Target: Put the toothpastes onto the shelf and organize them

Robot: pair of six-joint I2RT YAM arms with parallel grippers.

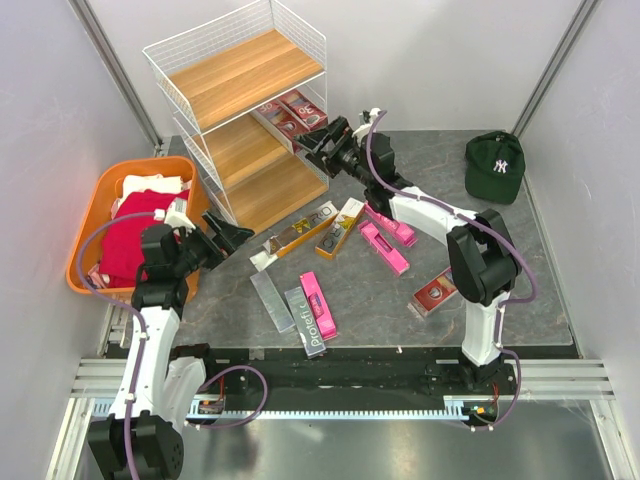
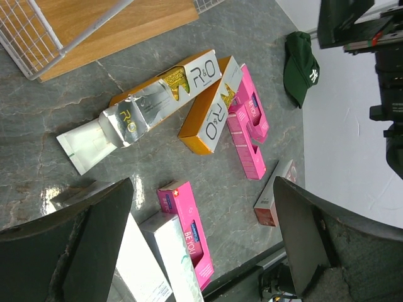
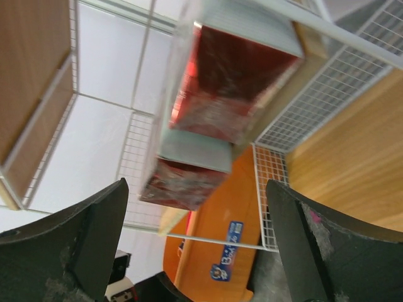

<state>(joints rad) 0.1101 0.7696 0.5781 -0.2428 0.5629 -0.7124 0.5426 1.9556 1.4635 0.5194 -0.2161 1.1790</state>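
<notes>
The shelf [image 1: 238, 75] stands at the back left, with two dark red toothpastes [image 1: 290, 113] on its middle board. My right gripper [image 1: 318, 142] is open and empty just beside them; in the right wrist view [image 3: 196, 185] the red boxes [image 3: 236, 82] sit just beyond its fingertips. My left gripper [image 1: 228, 238] is open and empty over the table by the basket. On the table lie gold-white-black boxes [image 1: 300, 232], pink boxes [image 1: 385, 250], silver-grey boxes [image 1: 270, 298] and a dark red box [image 1: 435, 293]. The left wrist view shows gold [image 2: 164, 94], pink [image 2: 189, 233] and silver [image 2: 173, 258] boxes below the gripper [image 2: 203, 189].
An orange basket [image 1: 100, 195] with red and white cloths stands at the left, touching the shelf's foot. A green cap [image 1: 494, 165] lies at the back right. One gold box has its end flap open [image 2: 85, 145].
</notes>
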